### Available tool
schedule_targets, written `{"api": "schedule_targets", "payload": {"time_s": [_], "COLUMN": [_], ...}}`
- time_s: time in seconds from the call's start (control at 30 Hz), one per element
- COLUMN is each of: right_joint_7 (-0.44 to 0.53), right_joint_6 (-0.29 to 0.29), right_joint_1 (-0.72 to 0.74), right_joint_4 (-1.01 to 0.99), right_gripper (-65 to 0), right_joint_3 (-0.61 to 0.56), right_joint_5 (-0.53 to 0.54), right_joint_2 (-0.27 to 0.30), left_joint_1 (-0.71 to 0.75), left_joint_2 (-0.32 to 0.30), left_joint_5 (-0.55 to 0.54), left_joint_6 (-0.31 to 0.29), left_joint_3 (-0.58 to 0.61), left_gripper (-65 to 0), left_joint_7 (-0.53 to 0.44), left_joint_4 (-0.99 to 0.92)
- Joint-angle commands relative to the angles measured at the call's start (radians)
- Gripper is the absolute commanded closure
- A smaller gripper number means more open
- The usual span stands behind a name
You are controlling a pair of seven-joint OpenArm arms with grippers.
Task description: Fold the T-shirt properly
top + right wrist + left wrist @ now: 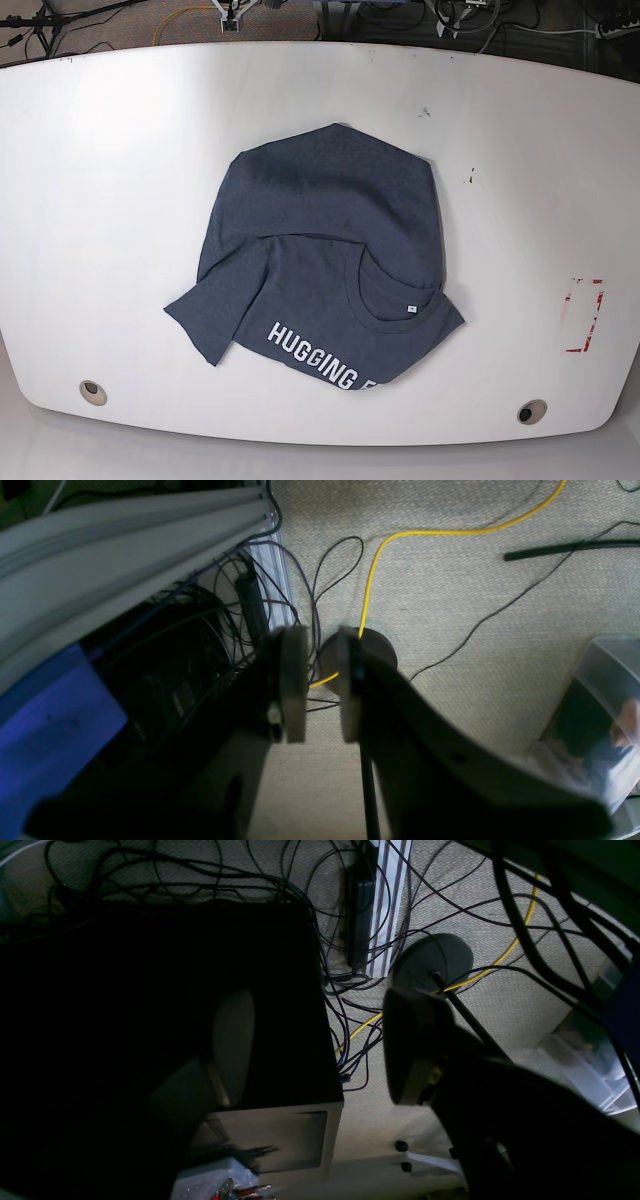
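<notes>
Through my left wrist camera I see only floor: carpet, a tangle of cables (320, 925), a yellow cable (505, 952) and a dark box (165, 1000), with my left gripper (320, 1040) standing wide, one finger pale against the box, the other dark and well apart from it, nothing between them; the risk here is that I am aimed off the table, so any reach from this pose starts blind to the cloth. Through my right wrist camera my right gripper (315, 685) shows its two pads close together with a slim gap and nothing in it, hanging over carpet, the yellow cable (380, 550) and a round stand base (372, 647); jaws this narrow would push fabric instead of taking it, so they need to widen first. From the base view the T-shirt (320, 260) lies crumpled in the middle of the white table (100, 200), the body doubled over itself, collar and white tag facing up, the lettering cut off at a fold, and neither arm in view; pinching where layers overlap could lift several at once and drag the heap toward the near edge, or lock in a crooked fold
</notes>
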Motion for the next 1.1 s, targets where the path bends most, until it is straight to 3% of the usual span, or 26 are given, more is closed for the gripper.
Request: {"api": "schedule_targets", "payload": {"time_s": [0.0,1.07], "right_joint_7": [-0.002,0.002], "right_joint_6": [0.002,0.001], "right_joint_1": [-0.007,-0.048], "right_joint_4": [0.012,0.068], "right_gripper": [-9.5,-9.9], "right_joint_3": [-0.002,-0.001], "right_joint_5": [-0.006,-0.006], "right_joint_2": [-0.004,0.0], "left_joint_1": [0.005,0.071], "left_joint_2": [-0.002,-0.004], "left_joint_5": [0.002,0.0], "left_joint_6": [0.009,0.008], "left_joint_3": [-0.004,-0.009], "left_gripper": [-38.2,-38.2], "left_joint_7": [-0.013,-0.02], "left_joint_4": [0.001,0.057]}}
